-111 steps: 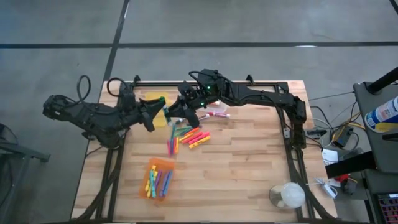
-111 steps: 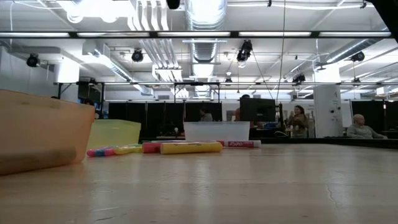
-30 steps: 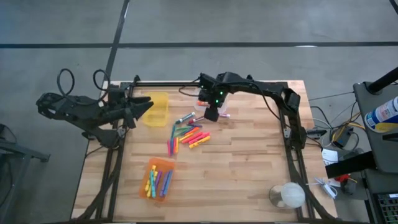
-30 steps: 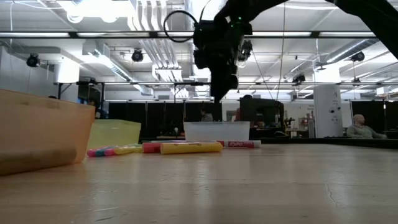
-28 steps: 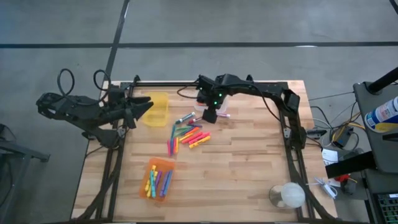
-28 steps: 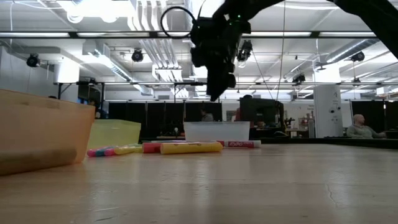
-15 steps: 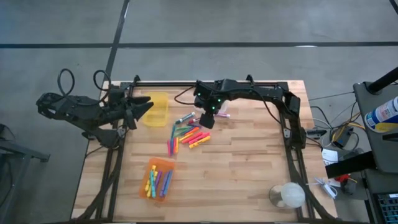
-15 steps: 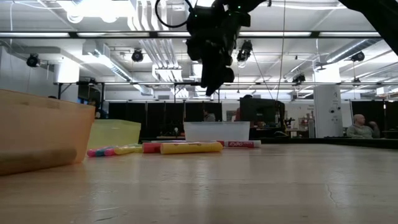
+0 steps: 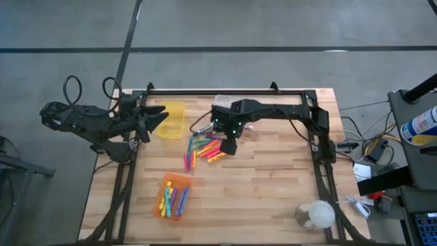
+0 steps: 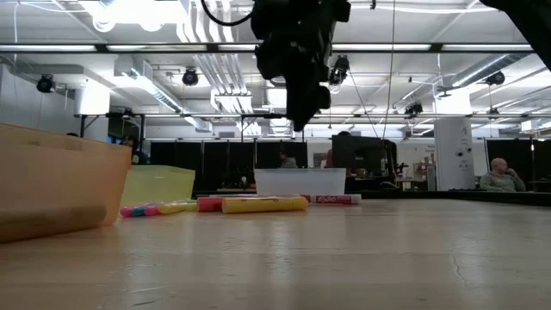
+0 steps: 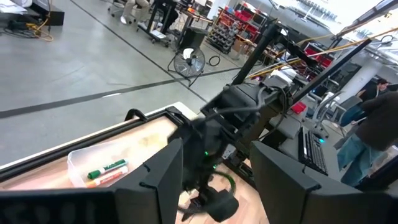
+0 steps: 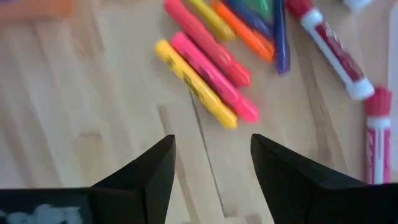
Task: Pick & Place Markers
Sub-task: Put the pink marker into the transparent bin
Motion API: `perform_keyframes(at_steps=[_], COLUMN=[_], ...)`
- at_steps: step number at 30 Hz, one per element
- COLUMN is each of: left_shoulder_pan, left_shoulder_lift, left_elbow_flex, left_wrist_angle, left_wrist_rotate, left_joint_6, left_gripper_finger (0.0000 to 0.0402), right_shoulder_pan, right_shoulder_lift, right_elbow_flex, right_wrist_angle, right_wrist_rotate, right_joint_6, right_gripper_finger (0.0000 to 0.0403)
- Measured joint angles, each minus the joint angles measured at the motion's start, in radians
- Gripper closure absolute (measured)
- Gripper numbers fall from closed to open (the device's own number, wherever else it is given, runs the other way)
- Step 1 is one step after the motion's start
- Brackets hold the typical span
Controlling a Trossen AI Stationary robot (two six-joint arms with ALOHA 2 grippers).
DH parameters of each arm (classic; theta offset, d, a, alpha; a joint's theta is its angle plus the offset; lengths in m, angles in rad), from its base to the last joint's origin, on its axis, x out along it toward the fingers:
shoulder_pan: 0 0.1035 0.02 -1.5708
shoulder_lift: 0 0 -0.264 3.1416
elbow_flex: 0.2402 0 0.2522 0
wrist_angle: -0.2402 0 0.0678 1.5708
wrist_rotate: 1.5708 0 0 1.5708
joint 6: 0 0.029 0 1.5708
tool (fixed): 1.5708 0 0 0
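My bench is pale wood planking set in a black metal frame, standing on a grey concrete floor crossed by dark seams. Beyond my bench edge the hall runs deep: white ducts and long strip lights hang under an open ceiling, with black partitions along the far side. A person sits far off to one side. A floor fan stands on the open floor near red shelving
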Motion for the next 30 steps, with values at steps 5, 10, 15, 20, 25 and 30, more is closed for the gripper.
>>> perform_keyframes(at_steps=[5,10,15,20,25,30], left_shoulder_pan=[0.0,0.0,0.0,0.0,0.0,0.0], left_shoulder_lift=[0.0,0.0,0.0,0.0,0.0,0.001], left_elbow_flex=[0.0,0.0,0.0,0.0,0.0,0.0], left_wrist_angle=[0.0,0.0,0.0,0.0,0.0,0.0], left_wrist_rotate=[0.0,0.0,0.0,0.0,0.0,0.0], left_joint_6=[0.011,0.031,0.032,0.032,0.029,0.03], left_gripper_finger=[0.022,0.022,0.022,0.022,0.022,0.022], right_shoulder_pan=[0.023,0.028,0.016,-0.018,-0.042,-0.067], right_shoulder_lift=[0.0,-0.001,-0.001,-0.001,-0.061,-0.195], right_elbow_flex=[-0.034,-0.124,-0.225,-0.33,-0.449,-0.585], right_wrist_angle=[-0.023,-0.03,0.024,0.093,0.166,0.346], right_wrist_rotate=[0.051,0.152,0.359,0.318,0.342,0.34], right_joint_6=[0.065,0.088,0.035,-0.013,-0.049,-0.077], right_gripper_finger=[0.02,0.02,0.02,0.021,0.023,0.0244])
